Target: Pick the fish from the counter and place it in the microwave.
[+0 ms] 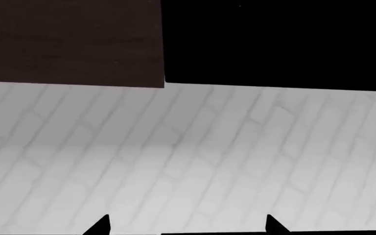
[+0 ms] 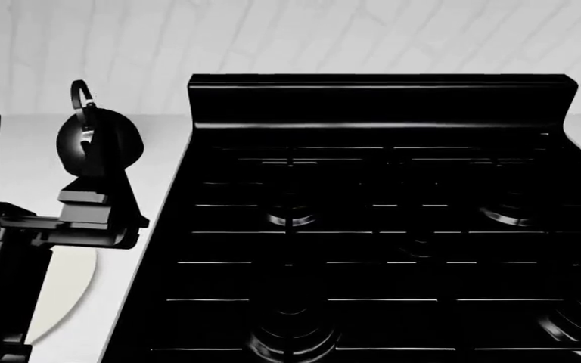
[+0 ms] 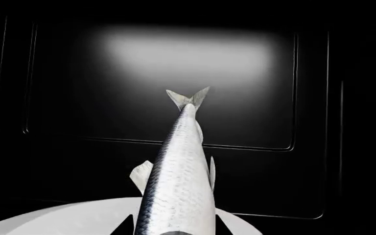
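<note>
In the right wrist view, my right gripper (image 3: pixel 175 226) is shut on the fish (image 3: pixel 178 171). The fish is silvery with a dark back, and its tail points away from the camera into a dark boxy cavity that looks like the microwave's inside (image 3: pixel 188 63). A pale round plate (image 3: pixel 57 220) lies below the fish. My left gripper (image 1: pixel 188 227) is open and empty, facing a white tiled wall (image 1: pixel 188 147). The right gripper is out of the head view. The white counter (image 2: pixel 164 144) shows beside the stove.
A black stove top (image 2: pixel 371 227) fills most of the head view. A black kettle (image 2: pixel 99 136) stands on the counter at the left, behind my left arm (image 2: pixel 88 215). A cream plate (image 2: pixel 69 291) lies under that arm. A dark brown cabinet (image 1: pixel 70 41) hangs above the wall.
</note>
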Robot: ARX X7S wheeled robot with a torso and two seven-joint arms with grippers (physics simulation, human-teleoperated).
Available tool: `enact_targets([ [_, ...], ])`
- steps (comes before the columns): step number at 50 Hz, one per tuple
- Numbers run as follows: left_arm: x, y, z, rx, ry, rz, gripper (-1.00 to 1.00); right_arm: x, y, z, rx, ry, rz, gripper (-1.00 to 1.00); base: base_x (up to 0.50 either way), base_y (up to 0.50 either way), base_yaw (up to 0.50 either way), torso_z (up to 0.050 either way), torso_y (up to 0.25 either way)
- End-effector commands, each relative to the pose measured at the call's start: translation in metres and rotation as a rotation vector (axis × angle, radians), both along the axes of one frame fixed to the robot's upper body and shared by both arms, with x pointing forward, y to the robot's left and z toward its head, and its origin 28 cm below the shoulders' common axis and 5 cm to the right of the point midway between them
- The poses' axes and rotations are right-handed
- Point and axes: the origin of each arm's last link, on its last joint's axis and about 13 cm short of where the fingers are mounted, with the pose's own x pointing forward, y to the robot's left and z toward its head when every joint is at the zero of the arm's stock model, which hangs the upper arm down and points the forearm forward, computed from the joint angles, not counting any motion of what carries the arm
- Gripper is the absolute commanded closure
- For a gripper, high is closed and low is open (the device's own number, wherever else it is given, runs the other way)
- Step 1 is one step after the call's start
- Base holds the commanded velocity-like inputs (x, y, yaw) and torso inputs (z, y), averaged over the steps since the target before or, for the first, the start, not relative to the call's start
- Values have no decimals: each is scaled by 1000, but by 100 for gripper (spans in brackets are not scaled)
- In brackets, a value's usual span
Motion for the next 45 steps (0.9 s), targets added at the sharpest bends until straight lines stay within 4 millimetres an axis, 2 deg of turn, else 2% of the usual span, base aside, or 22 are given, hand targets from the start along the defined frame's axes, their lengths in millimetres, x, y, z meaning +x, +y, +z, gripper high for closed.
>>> enact_targets([
  [1, 0, 0, -1, -2, 3, 2, -100, 12, 12, -12, 27, 40, 98, 100, 11, 3, 3, 0, 0],
  [17, 0, 1, -2, -4, 4, 7, -100, 17, 16, -19, 5, 74, 106, 100, 1, 2, 3, 0, -3],
  [18, 0, 1, -3, -4, 4, 8, -100, 18, 16, -20, 0, 78, 104, -100, 0, 0, 4, 0, 0],
  [35, 0, 1, -3, -5, 5, 3, -100, 16, 13, -18, -7, 69, 100, -100, 0, 0, 0, 0, -4],
  [45, 1, 0, -7, -13, 11, -3, -100, 2, 12, 4, -34, -62, 103, -100, 0, 0, 0, 0, -1],
])
